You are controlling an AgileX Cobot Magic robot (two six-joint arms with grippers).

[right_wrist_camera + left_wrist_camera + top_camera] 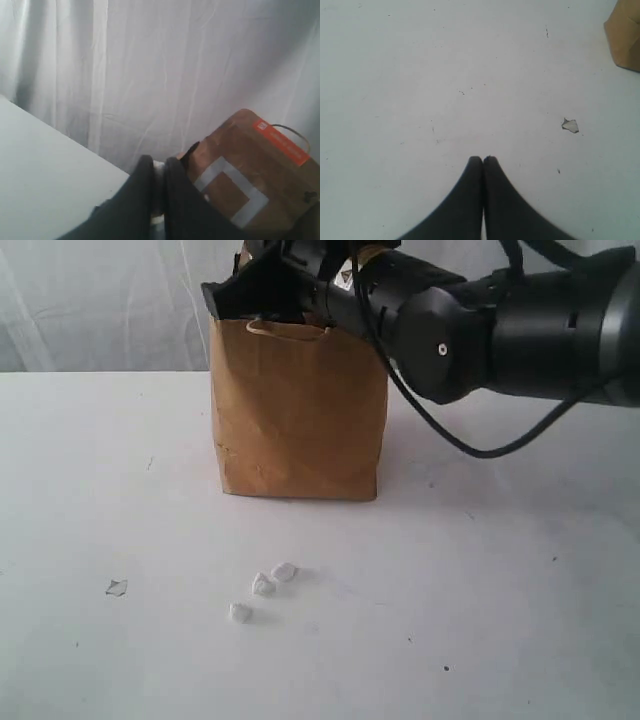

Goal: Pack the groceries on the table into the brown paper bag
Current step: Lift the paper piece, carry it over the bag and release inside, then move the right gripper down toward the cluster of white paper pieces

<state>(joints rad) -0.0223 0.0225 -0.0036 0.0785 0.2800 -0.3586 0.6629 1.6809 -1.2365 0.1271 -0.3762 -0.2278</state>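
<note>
The brown paper bag (298, 410) stands upright at the middle of the white table (480, 580). My right arm (450, 335) reaches in from the right, its dark gripper end (262, 290) right over the bag's mouth. In the right wrist view the right gripper (160, 164) is shut on a thin pale edge. The brown pouch (240, 175) with a white square lies against one finger, and the edge is that of a dark blue and pale packet. My left gripper (483, 160) is shut and empty above bare table. A corner of the bag (625, 35) shows there. No groceries but the pouch and the packet are in view.
Three small white crumpled bits (263, 585) lie on the table in front of the bag. A small pale shard (116, 587) lies to the front left, and the left wrist view shows this shard (570, 125) too. A white curtain (100, 300) hangs behind the table.
</note>
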